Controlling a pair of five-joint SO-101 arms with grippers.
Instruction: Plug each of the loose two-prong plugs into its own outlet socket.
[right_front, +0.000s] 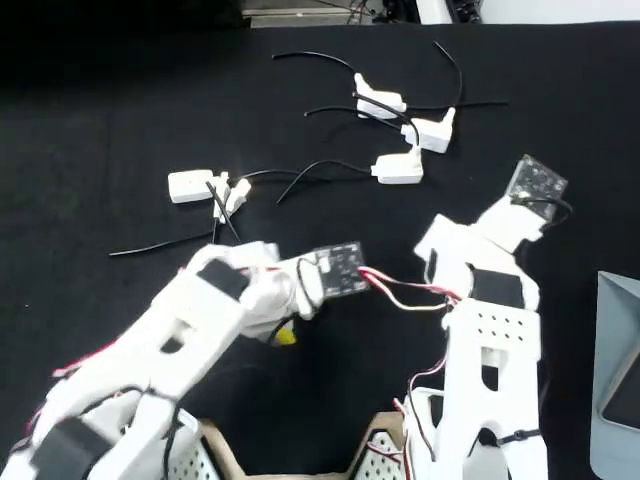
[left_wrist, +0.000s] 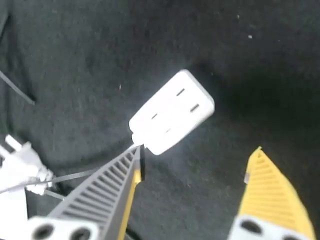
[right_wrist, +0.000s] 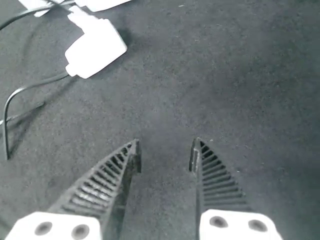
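the left claw (left_wrist: 198, 150) stands open and grips nothing, its grey finger (left_wrist: 107, 185) and yellow finger (left_wrist: 267, 192) spread wide. just past the grey fingertip lies a white outlet socket (left_wrist: 172, 112), slot face up on the black surface (left_wrist: 90, 60). whether the tip touches its corner we cannot tell. beside the grey finger a loose plug (left_wrist: 19, 159) is cut off by the frame edge, with a thin wire (left_wrist: 70, 176) next to it.

the right claw (right_wrist: 165, 145) is open too, both grey fingers apart over bare cloth, holding nothing. well beyond it sits a white outlet socket with a small plug in it and a black cable (right_wrist: 20, 97) curling away. more white pieces behind it are cropped, and we cannot make out what they are.

the high view looks onto the backs of the arms. there the left arm's body covers most of its claw, and a bit of the yellow finger (right_front: 287, 337) peeks out below centre. what this view adds is the layout. a socket block (right_front: 190, 186) lies left of centre with a small plug (right_front: 236, 193) just beside it, and a cluster of white cabled pieces (right_front: 398, 168) sits at upper right. we cannot match the wrist-view socket to any of these for sure. a grey bin (right_front: 615, 380) is cut off at the right edge.
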